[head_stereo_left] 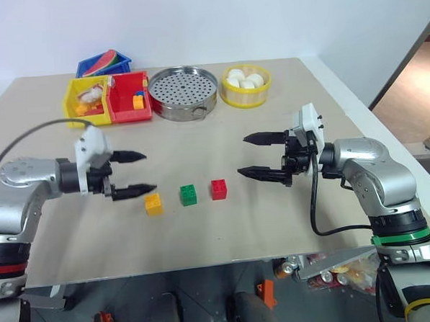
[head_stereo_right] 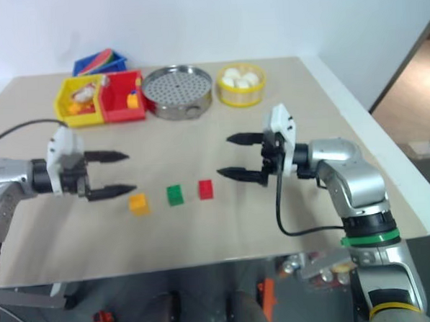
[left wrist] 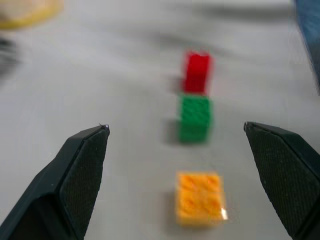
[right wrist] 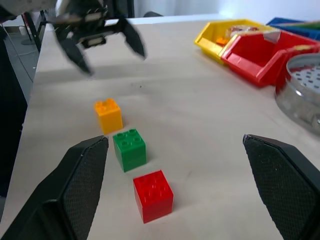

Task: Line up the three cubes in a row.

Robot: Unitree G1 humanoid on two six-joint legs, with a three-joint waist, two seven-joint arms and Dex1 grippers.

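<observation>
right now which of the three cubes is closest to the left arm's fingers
The yellow-orange cube, at the row's left end, just below the left gripper. The green cube sits in the middle and the red cube farthest.

cubes [head_stereo_left: 188, 195] — one row on table [head_stereo_left: 226, 232] | bins [head_stereo_left: 109, 99] behind

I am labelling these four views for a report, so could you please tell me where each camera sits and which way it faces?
Left eye view: on the head, looking forward and down at the table; both arms show.
Right eye view: the same scene from its twin eye.
Left wrist view: along the open left gripper at the orange cube, green cube and red cube.
Right wrist view: along the open right gripper over the same cubes toward the left gripper.
Shared: the three cubes in a row.
</observation>
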